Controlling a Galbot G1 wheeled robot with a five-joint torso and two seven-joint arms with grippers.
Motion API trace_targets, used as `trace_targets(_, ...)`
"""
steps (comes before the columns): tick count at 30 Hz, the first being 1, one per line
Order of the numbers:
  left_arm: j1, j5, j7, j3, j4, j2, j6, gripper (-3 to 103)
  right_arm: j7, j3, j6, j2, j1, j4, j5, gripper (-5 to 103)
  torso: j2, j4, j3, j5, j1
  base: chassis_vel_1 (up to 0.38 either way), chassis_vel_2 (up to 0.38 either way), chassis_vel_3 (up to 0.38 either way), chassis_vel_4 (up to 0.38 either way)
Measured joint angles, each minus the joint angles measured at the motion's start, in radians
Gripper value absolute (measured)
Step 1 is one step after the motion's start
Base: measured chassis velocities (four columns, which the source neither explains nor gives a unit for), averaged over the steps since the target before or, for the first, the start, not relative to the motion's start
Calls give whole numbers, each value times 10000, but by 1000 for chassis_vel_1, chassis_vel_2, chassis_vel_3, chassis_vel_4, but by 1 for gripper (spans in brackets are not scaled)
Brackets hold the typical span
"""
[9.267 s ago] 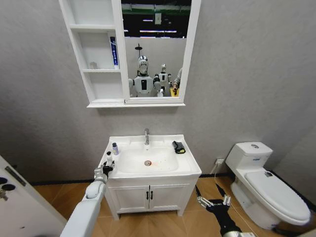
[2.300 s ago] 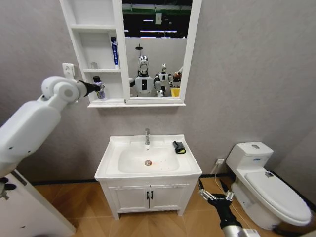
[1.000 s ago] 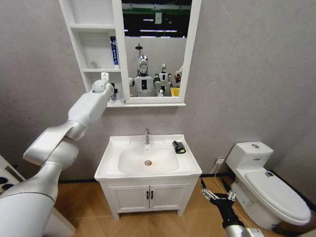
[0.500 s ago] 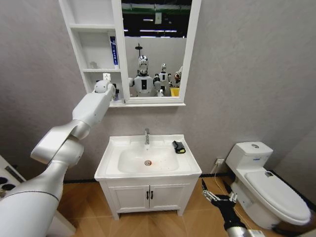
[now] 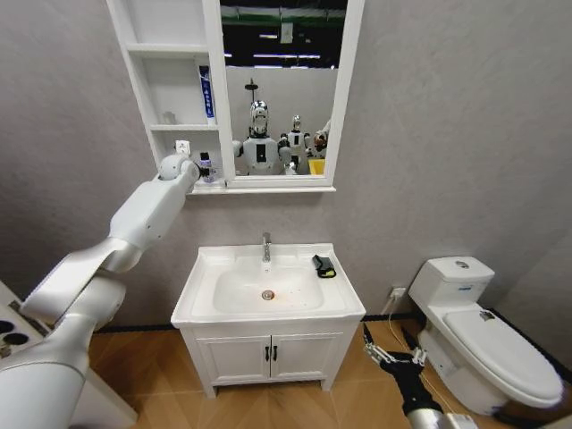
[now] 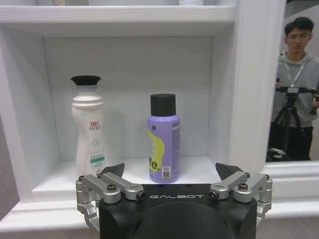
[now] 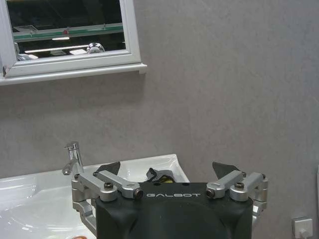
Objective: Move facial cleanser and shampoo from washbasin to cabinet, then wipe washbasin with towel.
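Two bottles stand side by side in the lowest niche of the cabinet (image 5: 175, 96): a white waisted bottle (image 6: 89, 128) and a purple bottle (image 6: 163, 140), both black-capped and upright. Which is the facial cleanser and which the shampoo I cannot tell. My left gripper (image 6: 170, 173) is open just in front of the purple bottle (image 5: 206, 167), touching neither; in the head view the left gripper (image 5: 194, 168) is at the niche's mouth. The black towel (image 5: 323, 265) lies on the washbasin (image 5: 213, 308) rim, right of the tap. My right gripper (image 5: 393, 356) hangs open low beside the vanity; the towel (image 7: 159, 174) shows beyond it.
A blue tube (image 5: 206, 92) stands in the middle niche. The chrome tap (image 5: 265, 248) rises at the basin's back. A white toilet (image 5: 487, 344) stands to the right and a white unit (image 5: 18, 340) to the left. Wood floor lies in front.
My left gripper has backed a little out of the lowest niche, leaving the purple bottle standing there free. The right arm has barely moved.
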Motion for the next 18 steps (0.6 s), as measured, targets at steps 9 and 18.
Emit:
trace_targets(9, 5472, -347, -512, -2642, -7116, 4064, -368, 100, -31, -36, 9, -58, 124, -15, -13, 100, 2, 6, -3, 1, -2, 0, 0, 0, 0)
trace_targets(18, 12212, 536, -1567, -6693, -10287, 4848, 29, 100, -18, 88, 263, 212, -237, -61, -419, 100, 1, -4, -1, -14, -2, 0, 0, 0, 0)
